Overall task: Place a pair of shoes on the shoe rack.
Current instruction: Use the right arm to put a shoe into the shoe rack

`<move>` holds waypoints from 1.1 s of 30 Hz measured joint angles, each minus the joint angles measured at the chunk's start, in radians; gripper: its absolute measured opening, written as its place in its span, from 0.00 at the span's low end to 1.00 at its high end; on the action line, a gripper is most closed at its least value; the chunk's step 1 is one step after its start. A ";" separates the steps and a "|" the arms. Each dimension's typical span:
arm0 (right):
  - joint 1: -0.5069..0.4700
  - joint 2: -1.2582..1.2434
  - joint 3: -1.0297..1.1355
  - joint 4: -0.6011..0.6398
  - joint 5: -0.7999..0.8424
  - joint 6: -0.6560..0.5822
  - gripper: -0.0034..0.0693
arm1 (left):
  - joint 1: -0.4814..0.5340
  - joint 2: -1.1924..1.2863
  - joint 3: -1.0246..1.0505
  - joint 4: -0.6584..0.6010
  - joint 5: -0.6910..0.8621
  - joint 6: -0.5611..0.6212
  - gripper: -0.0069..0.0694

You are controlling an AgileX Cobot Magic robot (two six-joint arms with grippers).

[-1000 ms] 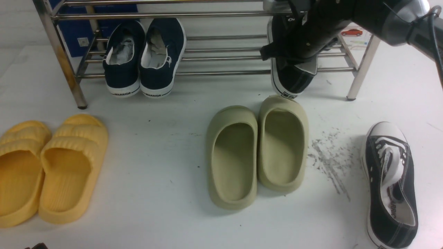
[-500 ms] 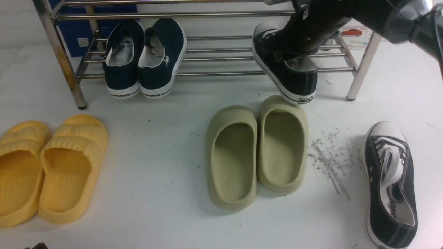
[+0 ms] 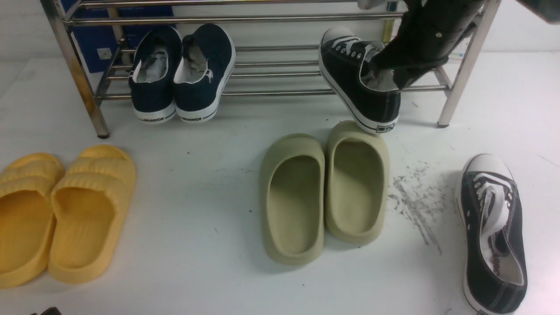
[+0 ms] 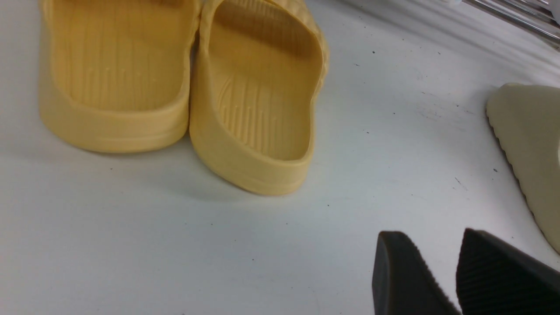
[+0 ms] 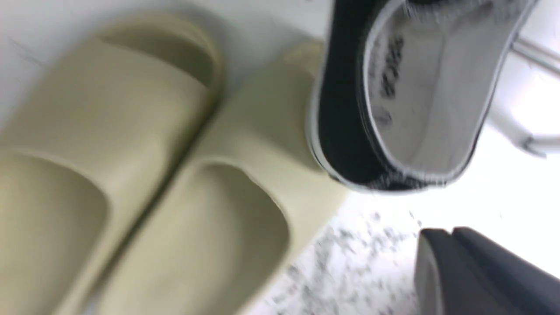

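One black sneaker with a white toe cap lies tilted on the lower tubes of the steel shoe rack. Its toe points to the back and its heel hangs past the front tube, over the toe of an olive slide. My right gripper hovers just above that shoe's opening. In the right wrist view this gripper is shut and empty, clear of the sneaker. The other sneaker lies on the floor at the right. My left gripper is open and empty above the white floor.
Navy slip-ons sit on the rack's left part. Olive slides lie on the floor in front of the rack's right half, and yellow slides lie at the left. Dark scuff marks lie between the olive slides and the floor sneaker.
My right gripper has let go of the sneaker, which turned and settled on the rack's lower tubes. The right arm has risen and moved right, and its jaws closed again.
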 joint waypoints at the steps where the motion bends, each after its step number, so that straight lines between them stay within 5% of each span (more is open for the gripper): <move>1: 0.000 0.000 0.000 0.000 0.000 0.000 0.06 | 0.000 0.000 0.000 0.000 0.000 0.000 0.37; 8: 0.000 0.064 0.112 -0.051 -0.108 0.020 0.04 | 0.000 0.000 0.000 0.000 0.000 0.000 0.38; 33: 0.000 0.085 0.113 0.101 -0.369 0.034 0.04 | 0.000 0.000 0.000 0.000 0.000 0.000 0.40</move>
